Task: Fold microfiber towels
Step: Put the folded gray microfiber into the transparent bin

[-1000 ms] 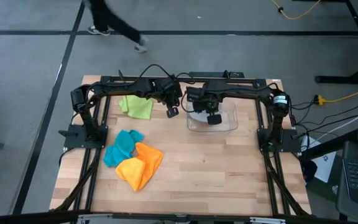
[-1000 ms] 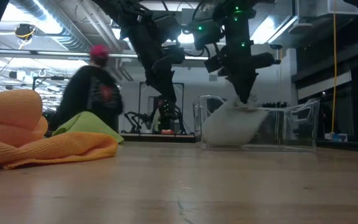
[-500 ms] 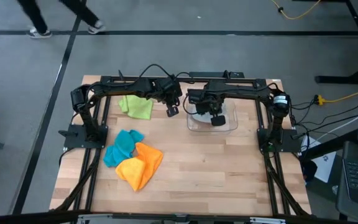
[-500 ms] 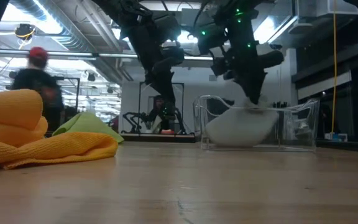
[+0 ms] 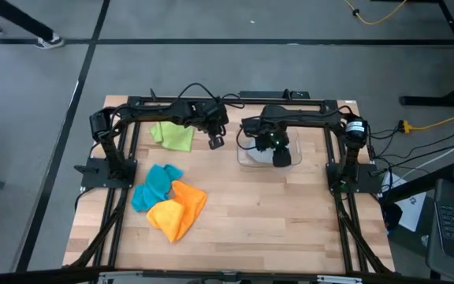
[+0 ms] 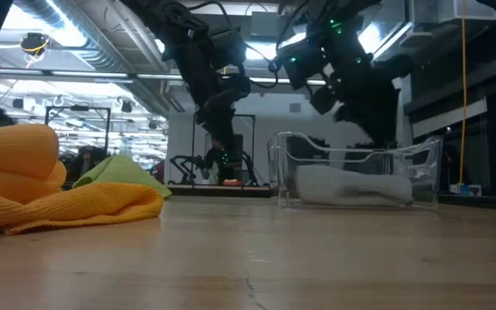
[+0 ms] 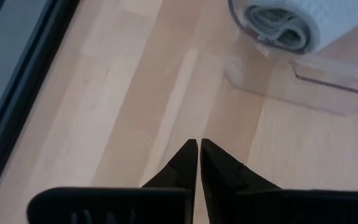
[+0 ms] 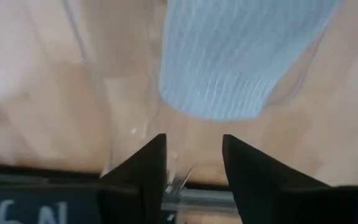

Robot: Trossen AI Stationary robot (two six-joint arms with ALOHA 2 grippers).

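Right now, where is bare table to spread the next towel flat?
Bare wood runs right of the orange towel and below the clear bin to the table's near edge. The left side is crowded: teal towel, orange towel, and lime green towel farther back.

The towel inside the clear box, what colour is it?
Light grey towel; the right wrist view shows it best.

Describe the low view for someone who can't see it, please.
A folded light grey towel lies inside a clear plastic bin on a wooden table, with the right arm's open tool just above it. At the left, an orange towel lies crumpled in front of a lime green one.
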